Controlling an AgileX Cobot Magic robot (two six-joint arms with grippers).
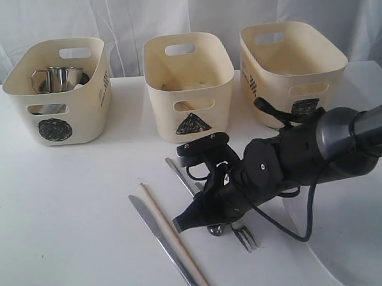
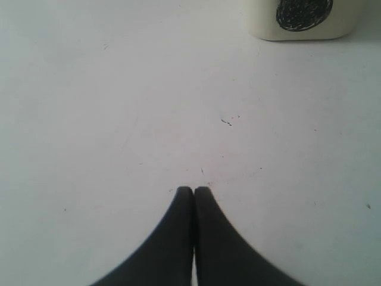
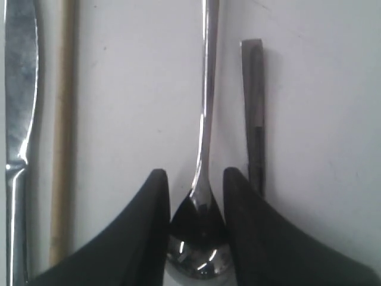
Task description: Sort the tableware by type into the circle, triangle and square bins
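Note:
My right gripper reaches low over the cutlery at the table's front. In the right wrist view its fingers press both sides of the steel spoon's bowl, which lies on the table. The fork's handle lies just beside it, with the tines showing past the gripper. A wooden chopstick and the knife lie parallel on the far side. A steel mug stands in the circle bin. My left gripper is shut and empty over bare table.
The triangle bin stands at the back middle and the square bin at the back right. A large white plate lies under the right arm at the front right. The circle bin's corner shows ahead of the left gripper.

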